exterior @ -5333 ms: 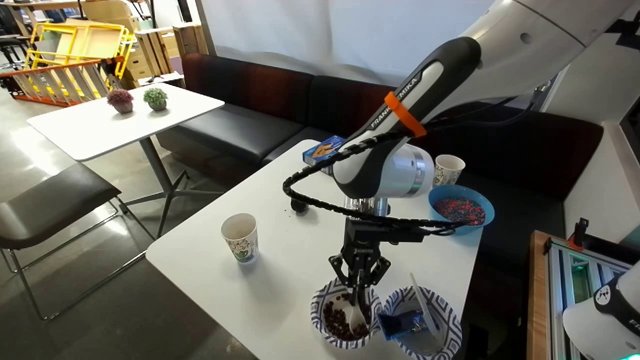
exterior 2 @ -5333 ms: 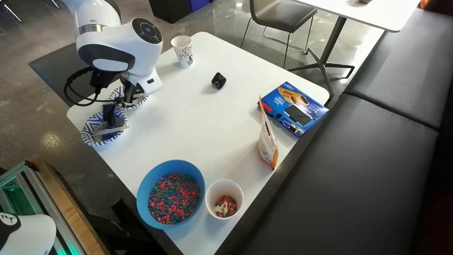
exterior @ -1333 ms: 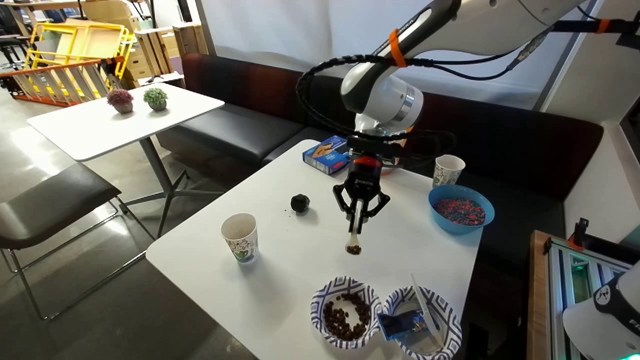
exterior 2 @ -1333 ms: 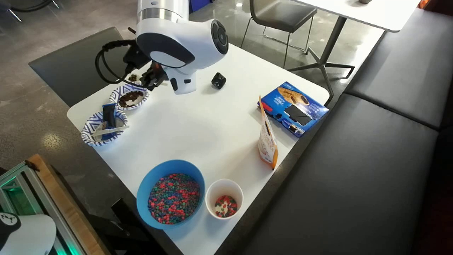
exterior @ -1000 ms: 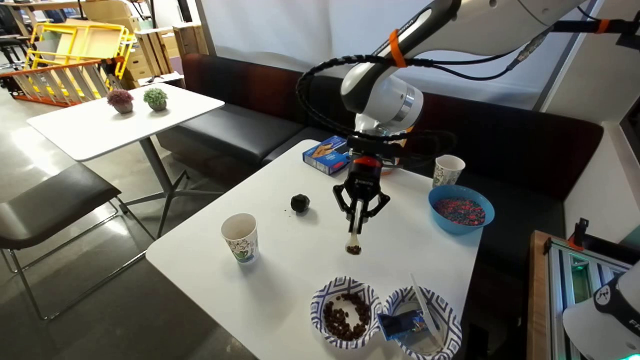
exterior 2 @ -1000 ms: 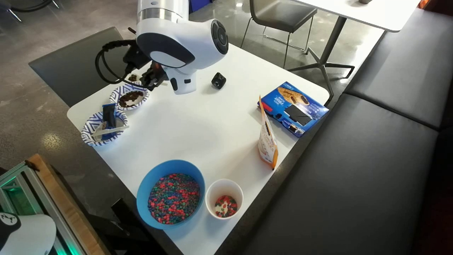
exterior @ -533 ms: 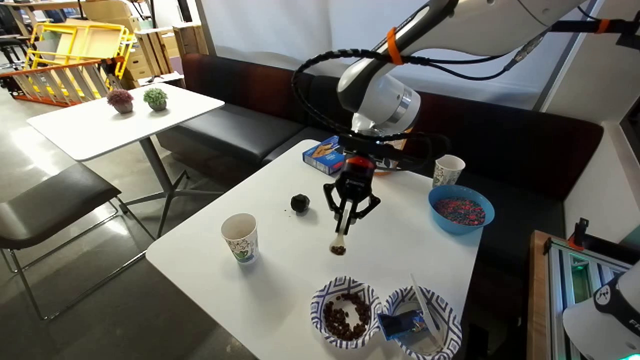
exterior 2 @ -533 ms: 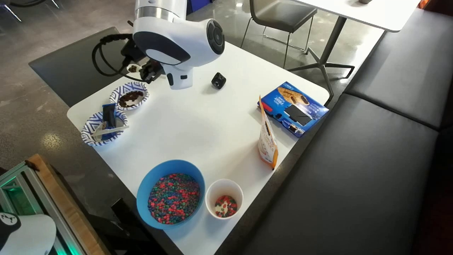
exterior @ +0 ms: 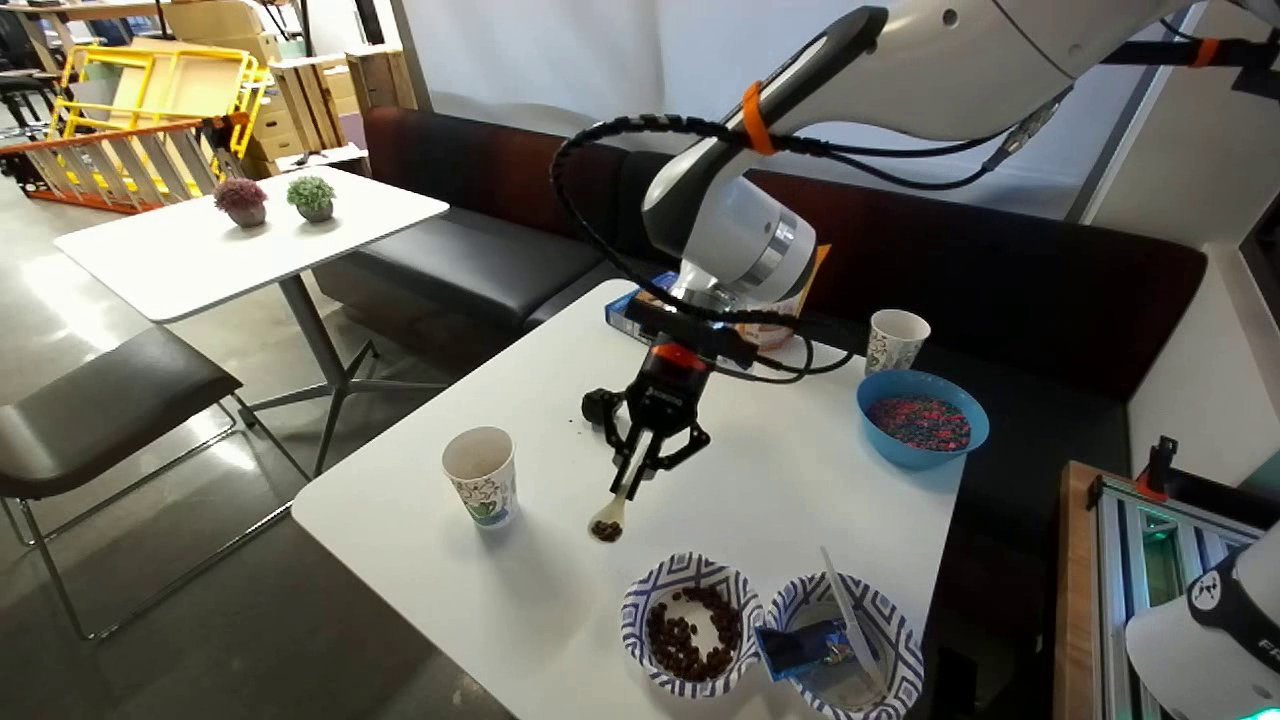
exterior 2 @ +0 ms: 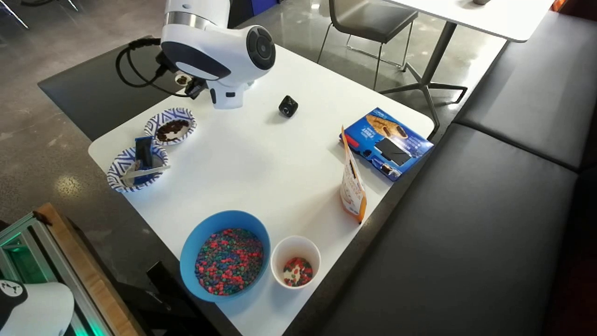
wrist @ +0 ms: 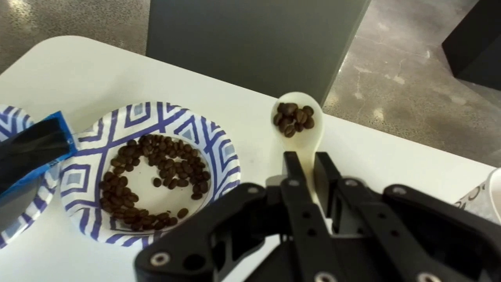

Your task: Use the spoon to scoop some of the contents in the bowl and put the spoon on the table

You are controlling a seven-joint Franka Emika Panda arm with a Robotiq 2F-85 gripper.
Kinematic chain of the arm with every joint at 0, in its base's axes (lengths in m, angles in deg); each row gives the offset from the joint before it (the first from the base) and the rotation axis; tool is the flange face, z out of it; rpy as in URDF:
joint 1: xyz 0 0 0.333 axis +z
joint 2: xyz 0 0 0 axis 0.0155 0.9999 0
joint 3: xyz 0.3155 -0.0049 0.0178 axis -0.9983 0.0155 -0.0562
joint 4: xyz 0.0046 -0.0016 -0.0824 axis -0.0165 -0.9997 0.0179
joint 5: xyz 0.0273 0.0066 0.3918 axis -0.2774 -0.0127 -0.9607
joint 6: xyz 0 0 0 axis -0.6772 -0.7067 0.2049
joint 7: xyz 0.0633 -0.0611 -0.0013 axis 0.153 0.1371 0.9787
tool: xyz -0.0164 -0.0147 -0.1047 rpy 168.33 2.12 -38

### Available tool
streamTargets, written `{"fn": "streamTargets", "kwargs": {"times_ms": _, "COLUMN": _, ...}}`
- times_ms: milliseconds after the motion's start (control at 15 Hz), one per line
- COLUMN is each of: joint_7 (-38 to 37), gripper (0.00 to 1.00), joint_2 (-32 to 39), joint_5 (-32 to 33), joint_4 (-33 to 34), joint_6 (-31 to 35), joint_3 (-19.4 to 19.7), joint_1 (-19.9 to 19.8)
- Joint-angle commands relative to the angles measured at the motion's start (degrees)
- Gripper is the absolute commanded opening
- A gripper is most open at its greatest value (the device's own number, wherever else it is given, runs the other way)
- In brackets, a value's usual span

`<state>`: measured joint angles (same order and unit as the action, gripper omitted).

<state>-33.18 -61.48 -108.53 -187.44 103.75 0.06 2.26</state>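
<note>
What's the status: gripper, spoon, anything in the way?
Gripper shut on spoon handle. Spoon loaded with coffee beans, held above table, not yet set down. Paper cup stands off to one side, possible obstacle.

Office-like break area: dark booth bench (exterior: 480,265), smaller white table (exterior: 215,270), potted plants (exterior: 312,198).

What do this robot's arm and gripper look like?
The arm is white with black panels, a silver ring and a round black button pad; an orange band wraps it where a ribbed black cable crosses. The gripper is black, with a red section near its base, hinged linkages with pale screws, and slim fingers.
</note>
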Motion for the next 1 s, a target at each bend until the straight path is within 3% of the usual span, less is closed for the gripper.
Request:
{"fn": "streamTargets", "kwargs": {"times_ms": 0, "joint_7": -0.9, "gripper": 0.03, "joint_2": 2.8, "joint_5": -4.6, "joint_4": 1.9, "joint_6": 3.2, "joint_3": -0.9, "joint_1": 1.1}}
{"fn": "streamTargets", "kwargs": {"times_ms": 933, "joint_7": -1.9, "gripper": 0.03, "joint_2": 15.8, "joint_5": -16.1, "joint_4": 11.9, "joint_6": 10.5, "joint_3": -2.9, "joint_1": 3.4}}
